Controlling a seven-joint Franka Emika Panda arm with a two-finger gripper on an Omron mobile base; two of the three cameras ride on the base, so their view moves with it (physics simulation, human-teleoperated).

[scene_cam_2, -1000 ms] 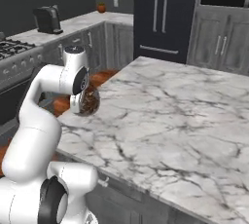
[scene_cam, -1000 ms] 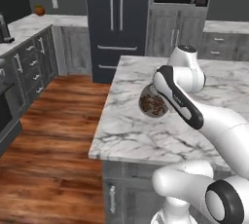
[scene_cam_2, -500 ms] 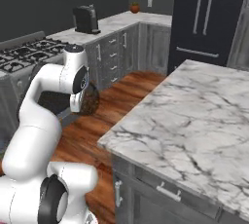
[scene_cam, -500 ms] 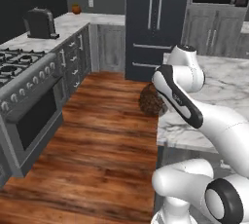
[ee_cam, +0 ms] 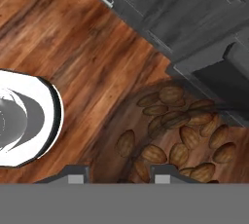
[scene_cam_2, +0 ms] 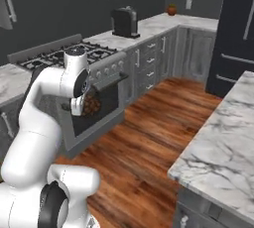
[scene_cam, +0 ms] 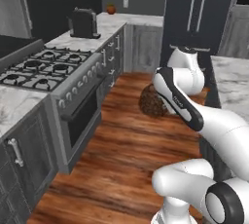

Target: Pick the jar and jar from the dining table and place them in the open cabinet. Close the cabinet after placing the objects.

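Jar (scene_cam: 152, 102), the squat round one, is clamped in the gripper (ee_cam: 119, 169) and carried in the air above the wood floor (scene_cam: 121, 155), clear of the dining table (scene_cam_2: 223, 142). Glass full of nuts: probably rigid, slick, breakable and fairly heavy, so I'd keep the hold across the body and avoid jerks. Nearby: stove (scene_cam: 46, 69), its oven door (scene_cam_2: 96, 113) just behind the jar, coffee machine, fridge (scene_cam: 194, 13). Nothing blocks the way yet.

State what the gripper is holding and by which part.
The gripper holds the squat round jar of brown nuts, carried over the wood floor; the exact place of the hold is hidden.
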